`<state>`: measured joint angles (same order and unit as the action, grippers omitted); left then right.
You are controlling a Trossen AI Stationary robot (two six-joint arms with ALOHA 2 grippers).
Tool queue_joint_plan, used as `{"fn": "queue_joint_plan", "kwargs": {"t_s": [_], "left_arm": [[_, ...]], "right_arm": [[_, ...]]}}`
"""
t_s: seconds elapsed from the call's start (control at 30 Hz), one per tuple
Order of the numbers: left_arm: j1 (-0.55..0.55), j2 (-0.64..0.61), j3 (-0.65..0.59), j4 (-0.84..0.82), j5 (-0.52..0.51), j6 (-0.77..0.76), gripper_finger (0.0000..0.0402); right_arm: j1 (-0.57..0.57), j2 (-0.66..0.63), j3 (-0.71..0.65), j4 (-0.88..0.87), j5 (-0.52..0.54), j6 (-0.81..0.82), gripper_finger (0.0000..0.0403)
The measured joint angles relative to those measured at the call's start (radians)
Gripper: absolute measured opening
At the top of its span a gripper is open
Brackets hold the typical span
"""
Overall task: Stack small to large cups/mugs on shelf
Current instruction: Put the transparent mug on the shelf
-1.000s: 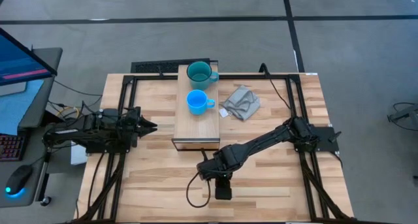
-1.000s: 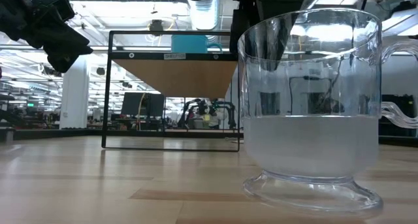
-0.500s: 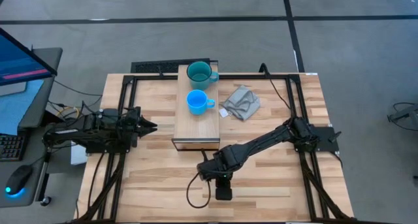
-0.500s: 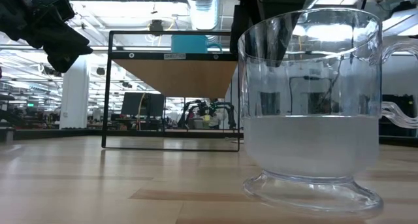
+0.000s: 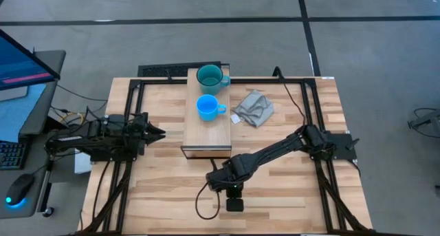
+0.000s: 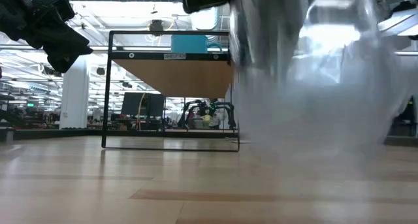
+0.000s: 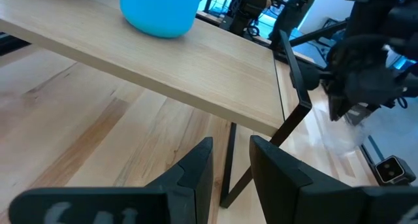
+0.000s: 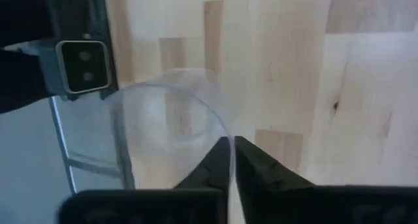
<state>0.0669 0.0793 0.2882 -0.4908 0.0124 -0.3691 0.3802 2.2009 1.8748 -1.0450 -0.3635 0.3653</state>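
The teal mug (image 5: pixel 210 78) and the blue mug (image 5: pixel 207 107) stand upright on the light wood shelf (image 5: pixel 206 134), teal toward the far end. The blue mug (image 7: pixel 160 12) also shows in the left wrist view. My right gripper (image 5: pixel 232 186) is in front of the shelf's near end, shut on the clear glass cup (image 6: pixel 313 74), which fills the low view as a blur. My left gripper (image 5: pixel 159 133) waits left of the shelf, with its fingers (image 7: pixel 232 162) a narrow gap apart. My right gripper (image 8: pixel 230 155) pinches the glass cup's rim (image 8: pixel 219 134) between its two fingers, which come from above, pointing down. The cup is below the fingers. It is not yet lifted clear of the table in the low view.
A grey cloth (image 5: pixel 253 109) lies on the table right of the shelf. The low camera (image 5: pixel 234 204) sits on the table just near of my right gripper. The shelf stands on a thin dark frame (image 6: pixel 106 87) with open space beneath.
My right gripper has closed on the glass cup. A second ago its foot stood on the table in the low view. Now the cup shows as a moving blur in the picture.
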Motion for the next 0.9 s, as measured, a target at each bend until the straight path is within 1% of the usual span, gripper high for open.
{"fn": "queue_joint_plan", "kwargs": {"t_s": [0.07, 0.1, 0.4, 0.5, 0.57, 0.67, 0.73, 0.9], "left_arm": [[0.000, 0.000, 0.000, 0.000, 0.000, 0.000, 0.0090], [0.000, 0.000, 0.000, 0.000, 0.000, 0.000, 0.0090], [0.000, 0.000, 0.000, 0.000, -0.001, 0.000, 0.0090], [0.000, 0.000, 0.000, 0.000, -0.002, 0.000, 0.0090], [0.000, 0.000, 0.000, 0.000, -0.002, 0.000, 0.0090], [0.000, 0.000, 0.000, 0.000, -0.002, 0.000, 0.0090], [0.000, 0.000, 0.000, 0.000, -0.002, 0.000, 0.0090], [0.000, 0.000, 0.000, 0.000, -0.006, 0.000, 0.0090]], "right_arm": [[-0.004, -0.002, 0.002, 0.004, -0.010, -0.011, 0.0015], [-0.004, -0.002, 0.002, 0.003, -0.015, -0.014, 0.0010], [-0.009, -0.002, 0.002, -0.035, -0.006, 0.034, 0.0004], [-0.017, -0.013, 0.003, -0.064, 0.015, 0.042, 0.0003], [-0.028, -0.014, 0.034, -0.114, 0.033, 0.043, 0.0003], [-0.044, -0.013, 0.108, -0.205, 0.101, 0.031, 0.0002], [-0.058, -0.013, 0.163, -0.260, 0.145, 0.029, 0.0002], [-0.097, -0.015, 0.323, -0.436, 0.204, 0.027, 0.0001]]}}
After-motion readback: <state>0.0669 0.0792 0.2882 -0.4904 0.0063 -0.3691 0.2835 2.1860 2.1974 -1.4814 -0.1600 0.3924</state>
